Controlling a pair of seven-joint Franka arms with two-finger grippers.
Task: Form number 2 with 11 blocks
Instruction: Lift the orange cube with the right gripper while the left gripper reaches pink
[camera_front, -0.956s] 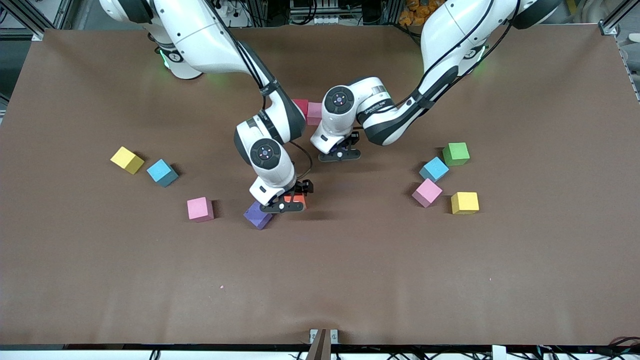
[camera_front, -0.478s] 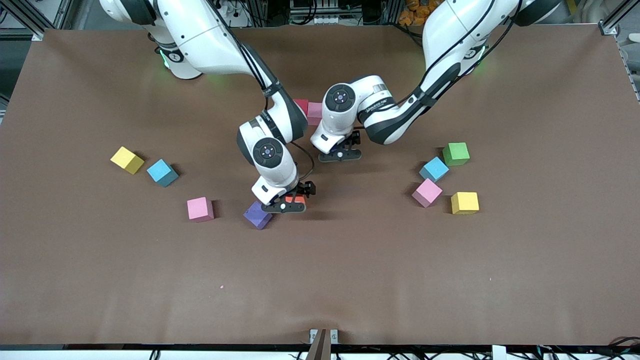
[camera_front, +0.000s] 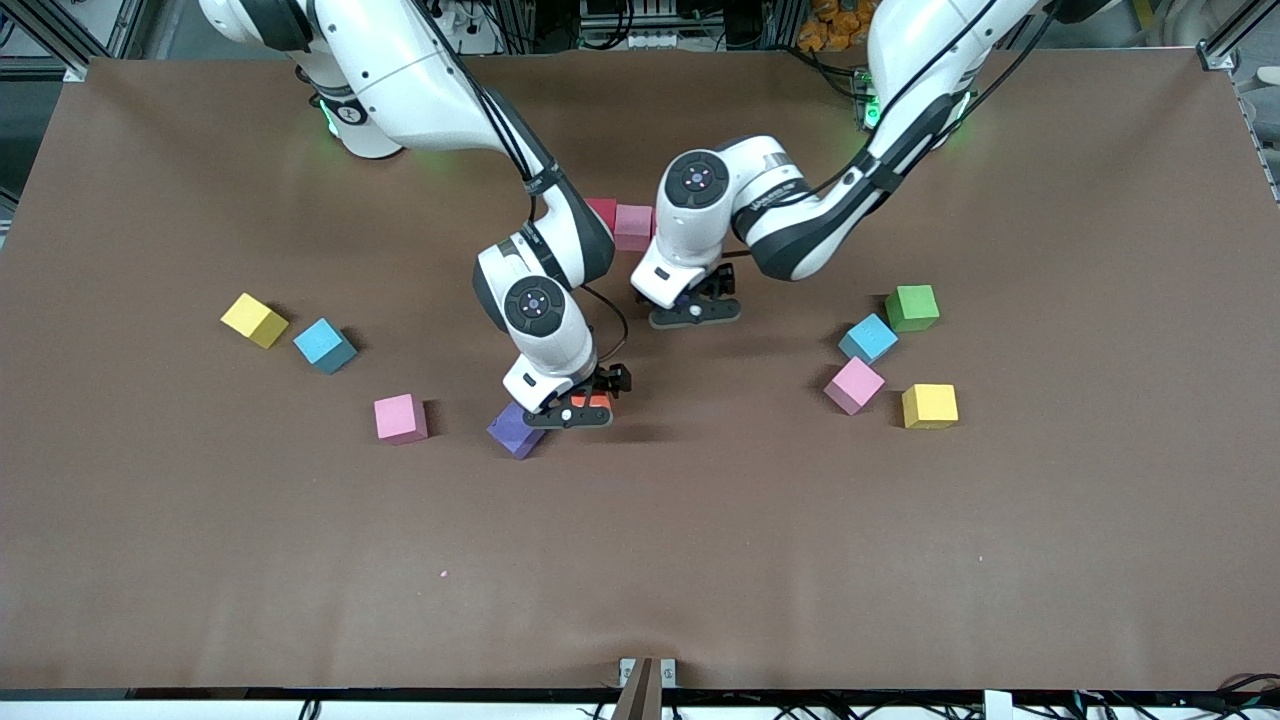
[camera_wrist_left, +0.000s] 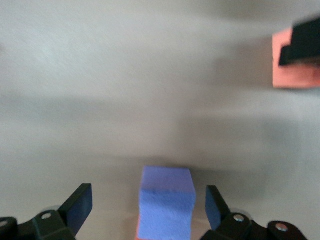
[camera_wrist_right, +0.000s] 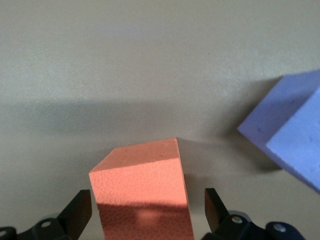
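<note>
Twelve cubes show on the brown worktop (camera_front: 200, 560). In the middle of the front view, the right end effector (camera_front: 570, 412) sits low over an orange block (camera_front: 597, 403). In the right wrist view its fingers (camera_wrist_right: 80, 212) stand spread on either side of that block with gaps showing, so it grips nothing. A purple block (camera_front: 515, 431) lies just beside it, turned at an angle.

Higher in the frame, the left end effector (camera_front: 695, 310) is also spread wide and holds nothing. The left wrist view shows a second purple block (camera_wrist_left: 167, 202) between its fingers (camera_wrist_left: 79, 206), clear of both.

In the upper middle of the frame a red block (camera_front: 603, 212) and a pink block (camera_front: 632, 227) touch side by side.

Toward the right arm's end of the worktop lie a yellow block (camera_front: 254, 320), a light blue block (camera_front: 325, 346) and a second pink block (camera_front: 401, 418).

Toward the left arm's end, a green cube (camera_front: 912, 307), a second light blue block (camera_front: 868, 338), a third pink block (camera_front: 854, 385) and a second yellow block (camera_front: 930, 405) cluster together.
</note>
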